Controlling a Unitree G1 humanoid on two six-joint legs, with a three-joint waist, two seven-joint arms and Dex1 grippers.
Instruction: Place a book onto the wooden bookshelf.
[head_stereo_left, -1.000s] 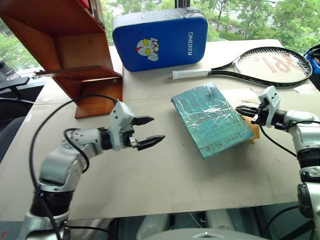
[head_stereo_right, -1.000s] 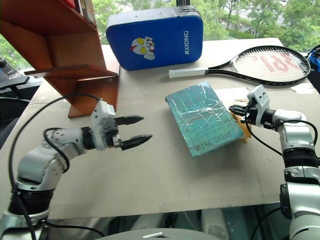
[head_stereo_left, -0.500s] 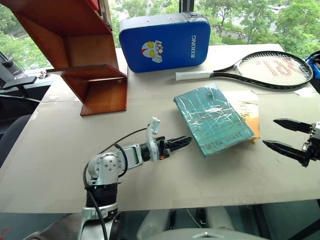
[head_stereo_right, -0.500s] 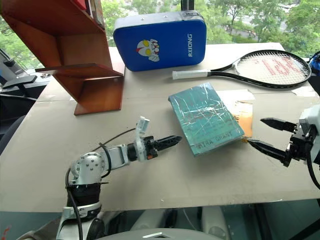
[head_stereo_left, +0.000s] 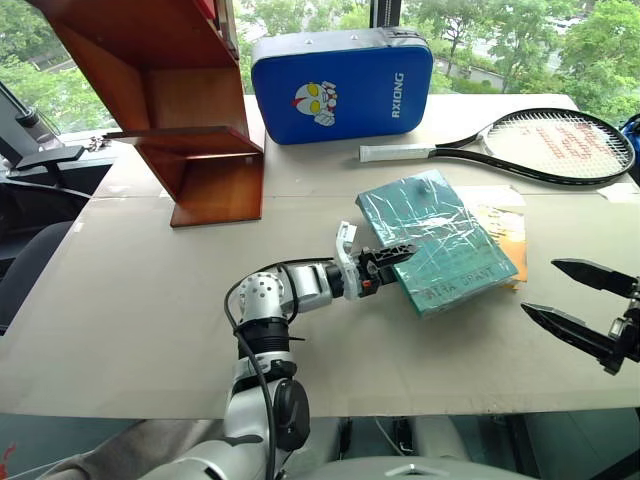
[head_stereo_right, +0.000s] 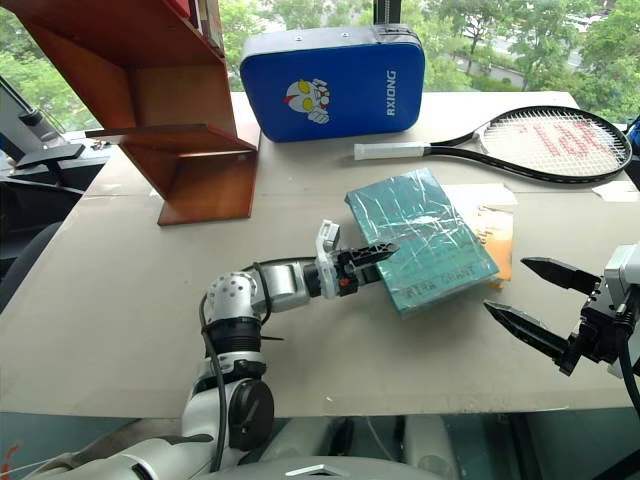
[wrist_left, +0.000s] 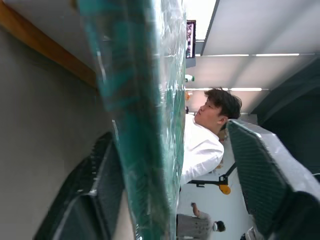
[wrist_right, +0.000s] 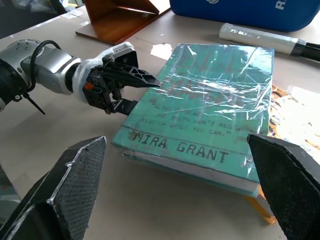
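On the pale tabletop (head_stereo_left: 150, 300), well in front of the blue padded case with a cartoon face (head_stereo_left: 342, 84), lay the thick teal-green book in crinkled plastic wrap (head_stereo_left: 436, 238). It rested flat, cover up, its long axis running slantwise from the case toward the near right, with the "MIRA GRANT" lettering along its near edge. It lay partly on a thinner yellow-orange book (head_stereo_left: 508, 235), which peeked out along the side away from the case's left end.

At the teal book's edge nearest the reddish-brown wooden bookshelf (head_stereo_left: 170, 95), the left gripper (head_stereo_left: 392, 260) pointed level into the book, one black finger over the cover and one under it; the jaws straddled that edge, but whether they were pressing it could not be told. The right gripper (head_stereo_left: 580, 300) hovered off the book's far side from the bookshelf, its two fingers spread wide and holding nothing.

Beside the case, a black racket with a white grip (head_stereo_left: 520, 143) lay flat on the table. Behind the case, windows showed green trees. The bookshelf stood left of the case, its top cut off by the frame.

From the left wrist, a person in a white shirt (wrist_left: 202, 145) showed past the book's wrapped edge, and the ceiling lights behind showed plainly as long white strips.
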